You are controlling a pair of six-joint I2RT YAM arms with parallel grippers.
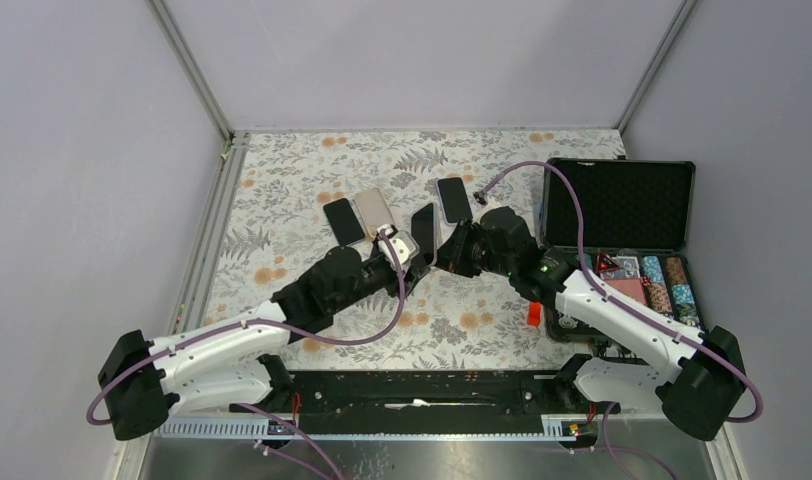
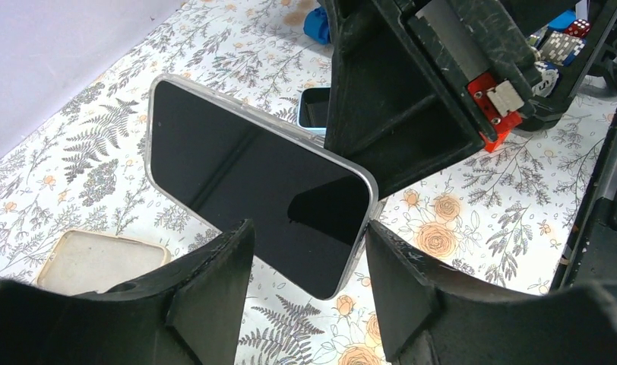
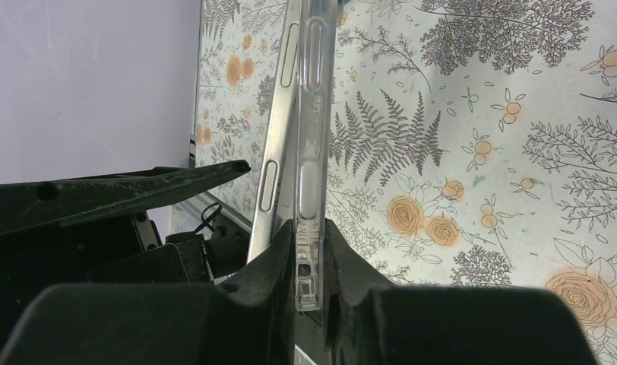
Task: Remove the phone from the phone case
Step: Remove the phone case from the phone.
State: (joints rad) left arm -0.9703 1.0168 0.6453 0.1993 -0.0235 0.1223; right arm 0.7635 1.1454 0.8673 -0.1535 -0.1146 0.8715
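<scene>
Right gripper [image 3: 309, 255] pinches the clear case [image 3: 315, 129] by its edge, upright over mid-table toward the far edge, anchoring it while the phone [image 3: 277, 137] peels out. Left gripper [image 2: 308, 239] is spread astride the phone's lower corner, probably to pull it free.

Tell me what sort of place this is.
Probably a robot lab test cell, not a home: plain grey walls on aluminium framing, two arms bolted to a rail, and staged props: spare phones and a poker chip case on a floral cloth.
</scene>
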